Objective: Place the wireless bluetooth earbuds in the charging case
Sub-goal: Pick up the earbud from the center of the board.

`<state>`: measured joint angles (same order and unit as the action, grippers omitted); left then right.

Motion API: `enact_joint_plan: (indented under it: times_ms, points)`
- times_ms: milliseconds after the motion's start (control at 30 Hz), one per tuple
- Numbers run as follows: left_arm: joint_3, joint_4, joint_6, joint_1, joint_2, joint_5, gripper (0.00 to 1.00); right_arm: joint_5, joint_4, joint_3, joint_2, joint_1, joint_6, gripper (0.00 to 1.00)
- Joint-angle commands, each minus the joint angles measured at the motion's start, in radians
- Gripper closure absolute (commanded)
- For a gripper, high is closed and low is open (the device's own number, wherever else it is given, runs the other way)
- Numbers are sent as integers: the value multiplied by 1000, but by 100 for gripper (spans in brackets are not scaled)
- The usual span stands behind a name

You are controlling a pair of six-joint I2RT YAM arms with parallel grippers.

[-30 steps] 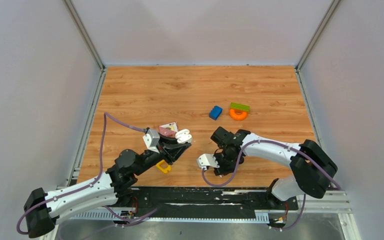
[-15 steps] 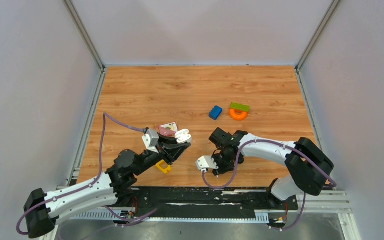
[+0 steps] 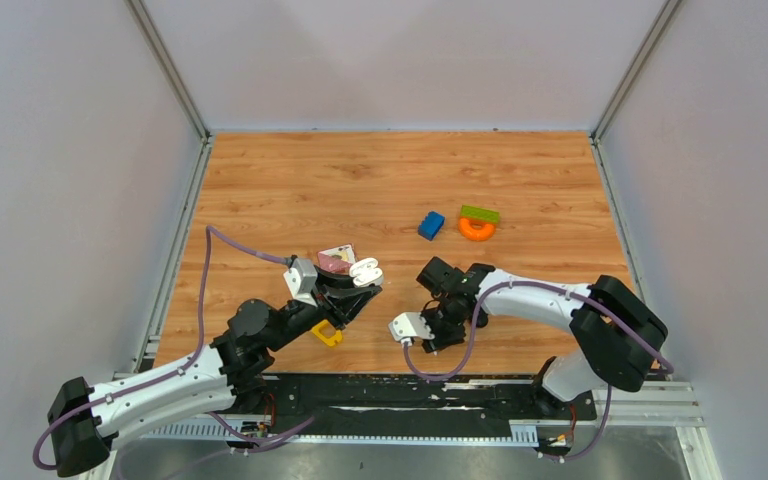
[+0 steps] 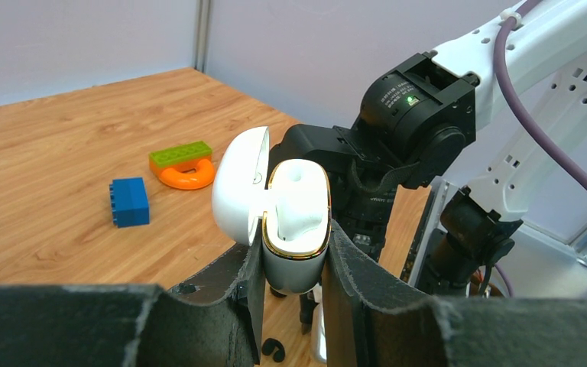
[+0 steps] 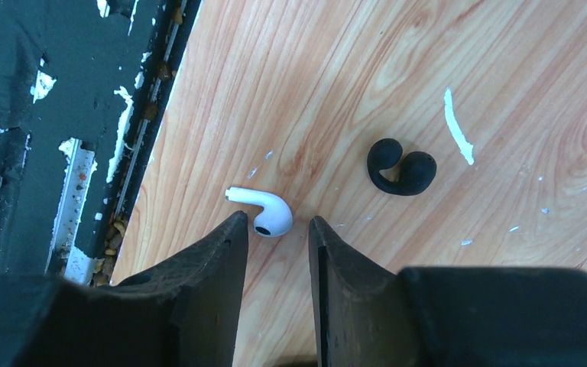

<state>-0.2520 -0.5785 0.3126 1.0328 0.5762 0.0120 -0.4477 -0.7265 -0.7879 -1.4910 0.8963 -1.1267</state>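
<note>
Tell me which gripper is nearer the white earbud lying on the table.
Right. The right gripper is open, its tips right at the white earbud. The left gripper is off to the side, holding the open charging case.

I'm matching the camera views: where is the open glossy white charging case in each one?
Top external: open glossy white charging case left of centre.
Left wrist: case at centre, clamped in the left gripper.
Right wrist: not in it.
Shared landmark: blue toy block, seen in top and left wrist views.
</note>
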Motion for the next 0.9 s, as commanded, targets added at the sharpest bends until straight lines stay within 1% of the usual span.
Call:
enact_joint_plan:
  times_ms: [0, 133, 333, 433, 533, 667, 767, 867]
  points:
    - [-15, -29, 7, 4, -7, 9, 100, -43, 44, 27, -5, 15, 12, 64]
    - [-14, -32, 10, 4, -6, 9, 100, -35, 43, 32, -11, 22, 12, 65]
    - [-12, -28, 10, 4, -7, 8, 100, -8, 47, 45, 5, 23, 18, 71]
    - [-10, -27, 9, 3, -6, 10, 100, 35, 34, 43, 52, 22, 32, 75]
    - [-8, -23, 3, 4, 0, 23, 100, 100, 11, 24, 149, 23, 64, 78]
    - [-9, -23, -6, 4, 31, 53, 100, 179, -43, -38, 301, 22, 103, 81]
    - [-7, -51, -9, 3, 78, 63, 100, 213, -114, -133, 317, 23, 145, 84]
    - [-7, -80, -16, 3, 135, 72, 100, 224, -133, -207, 305, 23, 160, 84]
